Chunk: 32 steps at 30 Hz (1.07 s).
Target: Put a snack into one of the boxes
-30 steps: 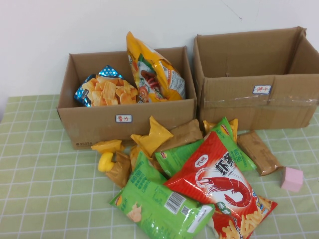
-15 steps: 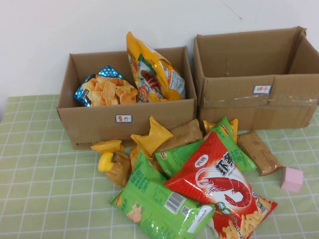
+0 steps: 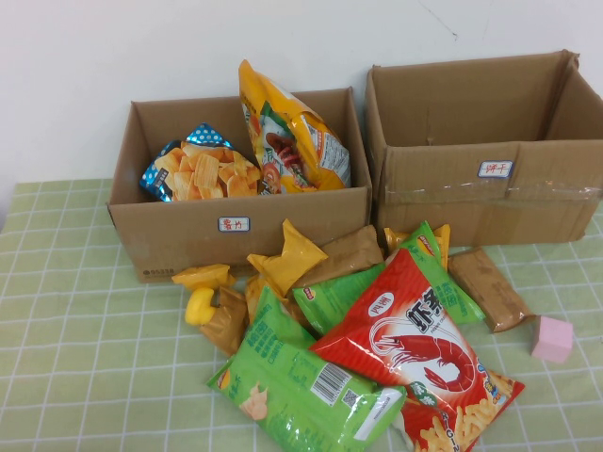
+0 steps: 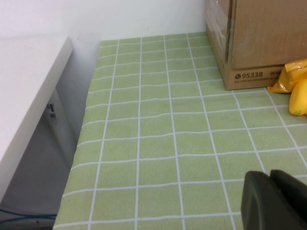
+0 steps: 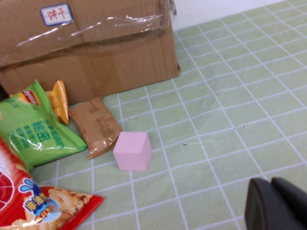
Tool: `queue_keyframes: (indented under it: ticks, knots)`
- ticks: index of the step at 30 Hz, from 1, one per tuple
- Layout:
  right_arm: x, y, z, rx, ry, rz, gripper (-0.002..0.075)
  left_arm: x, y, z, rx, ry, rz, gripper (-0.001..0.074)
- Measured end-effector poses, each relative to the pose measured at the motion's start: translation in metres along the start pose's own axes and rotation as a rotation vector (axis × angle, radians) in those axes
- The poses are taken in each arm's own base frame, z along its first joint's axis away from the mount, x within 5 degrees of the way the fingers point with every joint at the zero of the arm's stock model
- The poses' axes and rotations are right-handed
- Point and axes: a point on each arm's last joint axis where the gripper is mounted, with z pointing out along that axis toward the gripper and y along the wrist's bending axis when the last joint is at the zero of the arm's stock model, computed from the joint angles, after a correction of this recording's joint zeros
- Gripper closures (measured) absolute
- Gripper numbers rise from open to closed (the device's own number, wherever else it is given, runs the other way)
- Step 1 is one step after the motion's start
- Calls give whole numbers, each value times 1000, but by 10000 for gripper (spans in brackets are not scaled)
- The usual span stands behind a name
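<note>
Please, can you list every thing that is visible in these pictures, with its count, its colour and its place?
left box: 1, brown, rear left; holds chip bags
right box: 1, brown, rear right
shrimp bag: 1, red, front of pile
green bags: several, in the pile
brown packet: 1, before right box
pink block: 1, right of pile
tablecloth: 1, green, checked
left gripper: 1, black, above cloth, left of boxes
right gripper: 1, black, above cloth near pink block
</note>
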Motion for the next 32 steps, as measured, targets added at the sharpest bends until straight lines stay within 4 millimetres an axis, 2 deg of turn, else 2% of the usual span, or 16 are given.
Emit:
queue_keyframes:
  ticks: [32]
  knots:
    - [0, 0, 0, -9, 1, -25, 728, 0, 0, 0, 0, 0, 0, 738]
